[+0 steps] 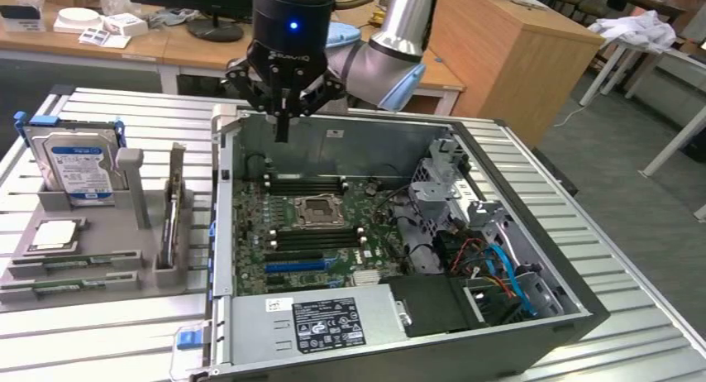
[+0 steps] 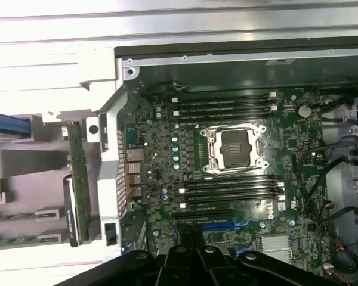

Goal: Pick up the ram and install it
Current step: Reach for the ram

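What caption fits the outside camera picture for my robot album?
Shut gripper hovers over the open computer case; ram sticks sit in the grey holder.

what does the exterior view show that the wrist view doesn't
Exterior view: the arm, the power supply, blue cables. Wrist view: the coin battery on the motherboard. Both: the shut tool over the open case, the processor socket, ram sticks lying in the grey holder.
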Controlling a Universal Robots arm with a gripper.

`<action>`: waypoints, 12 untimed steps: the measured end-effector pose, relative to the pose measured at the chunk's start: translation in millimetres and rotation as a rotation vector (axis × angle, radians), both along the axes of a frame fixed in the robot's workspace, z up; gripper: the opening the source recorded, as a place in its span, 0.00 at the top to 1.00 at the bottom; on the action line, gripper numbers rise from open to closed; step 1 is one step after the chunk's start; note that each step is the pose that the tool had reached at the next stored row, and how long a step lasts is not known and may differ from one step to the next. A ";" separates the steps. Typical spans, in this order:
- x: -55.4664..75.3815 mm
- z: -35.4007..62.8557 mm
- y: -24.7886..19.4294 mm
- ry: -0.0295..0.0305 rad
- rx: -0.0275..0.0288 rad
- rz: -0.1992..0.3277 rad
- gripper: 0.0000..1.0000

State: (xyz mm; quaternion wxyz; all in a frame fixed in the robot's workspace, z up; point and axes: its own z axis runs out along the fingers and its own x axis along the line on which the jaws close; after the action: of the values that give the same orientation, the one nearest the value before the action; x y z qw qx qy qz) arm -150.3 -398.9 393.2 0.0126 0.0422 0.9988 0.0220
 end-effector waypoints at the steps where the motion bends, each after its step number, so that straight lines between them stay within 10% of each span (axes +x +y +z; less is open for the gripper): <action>1: -2.4 0.0 0.0 0.0000 0.0000 0.000 0.89; 12: -37.9 -0.1 0.0 -0.0001 0.0000 -0.008 0.89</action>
State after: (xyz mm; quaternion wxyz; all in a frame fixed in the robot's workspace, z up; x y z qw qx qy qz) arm -188.2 -398.9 393.1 0.0127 0.0461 0.9986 0.0220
